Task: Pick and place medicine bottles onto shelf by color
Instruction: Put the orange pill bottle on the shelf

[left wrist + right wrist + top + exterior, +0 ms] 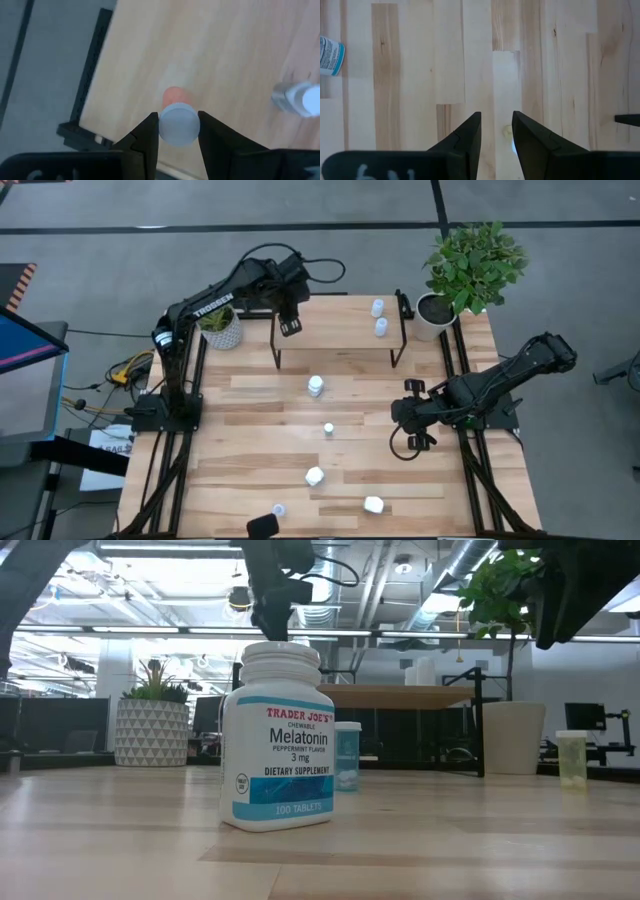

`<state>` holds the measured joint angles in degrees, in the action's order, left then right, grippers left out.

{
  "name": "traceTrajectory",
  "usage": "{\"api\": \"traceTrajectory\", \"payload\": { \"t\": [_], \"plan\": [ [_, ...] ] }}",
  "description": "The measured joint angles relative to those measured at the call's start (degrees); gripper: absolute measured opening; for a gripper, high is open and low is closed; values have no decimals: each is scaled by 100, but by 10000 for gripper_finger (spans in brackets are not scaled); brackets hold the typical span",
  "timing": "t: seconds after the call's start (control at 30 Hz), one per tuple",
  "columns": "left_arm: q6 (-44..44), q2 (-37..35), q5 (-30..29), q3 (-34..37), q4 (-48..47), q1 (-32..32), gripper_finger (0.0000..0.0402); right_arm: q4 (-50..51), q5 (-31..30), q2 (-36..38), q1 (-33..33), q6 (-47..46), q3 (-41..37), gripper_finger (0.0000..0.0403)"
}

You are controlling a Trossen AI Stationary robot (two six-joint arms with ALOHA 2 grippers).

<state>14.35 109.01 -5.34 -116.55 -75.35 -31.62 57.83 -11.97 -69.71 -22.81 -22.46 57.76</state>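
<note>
Pale-capped bottle [179,124] in left gripper [178,134], body mostly hidden

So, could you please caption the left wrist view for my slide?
Left gripper holds a small bottle above the shelf.

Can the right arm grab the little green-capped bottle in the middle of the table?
Probably yes: the right gripper is empty, and only bare table lies between it and the green-capped bottle.
</note>
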Motion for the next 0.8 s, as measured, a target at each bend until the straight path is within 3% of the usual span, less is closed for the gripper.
{"api": "traceTrajectory", "payload": {
  "t": [0.8],
  "plan": [
    [-352,20,258,31,-843,371,98,43,-2,0,0,2,0,131]
  ]
}}
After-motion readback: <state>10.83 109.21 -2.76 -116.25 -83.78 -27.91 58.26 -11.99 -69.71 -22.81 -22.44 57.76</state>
